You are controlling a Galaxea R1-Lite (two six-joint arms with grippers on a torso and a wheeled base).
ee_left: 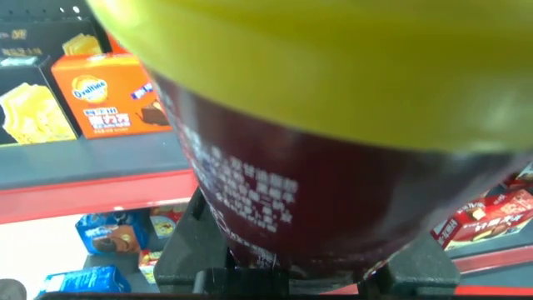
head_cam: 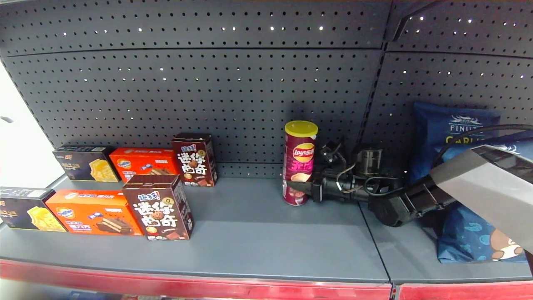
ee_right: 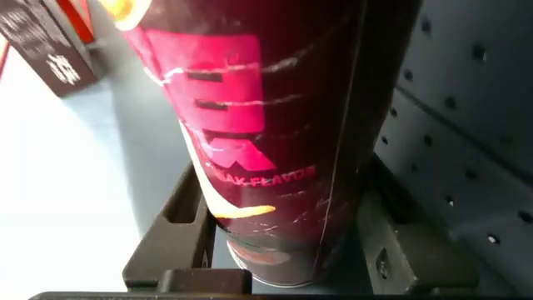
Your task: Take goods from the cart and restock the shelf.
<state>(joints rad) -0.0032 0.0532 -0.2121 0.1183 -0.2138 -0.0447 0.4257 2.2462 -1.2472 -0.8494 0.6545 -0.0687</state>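
1. The right end effector is pressed against the lower half of a chips can, which stands upright on the grey shelf close to the pegboard back panel. The low grip probably keeps the tall tube steady as its base meets the shelf
2. The can sits well apart from the boxes to the robot's left and even farther from the blue snack bags on its right, which suggests a new row is being started in the open stretch
3. The left end effector pinches a second can below its lid, held out in front of the shelf's red edge strip, seemingly waiting its turn
4. Both cans are smooth, glossy cylinders in dark magenta with a yellow plastic lid. They are rigid enough to squeeze, though round sides can slip or roll
5. The brown boxes, orange boxes and black boxes are flat-faced cardboard, lined up in two rows facing outward
6. The bags are soft, crinkled film and lean against the back panel, which is perforated dark metal like the matte shelf below it
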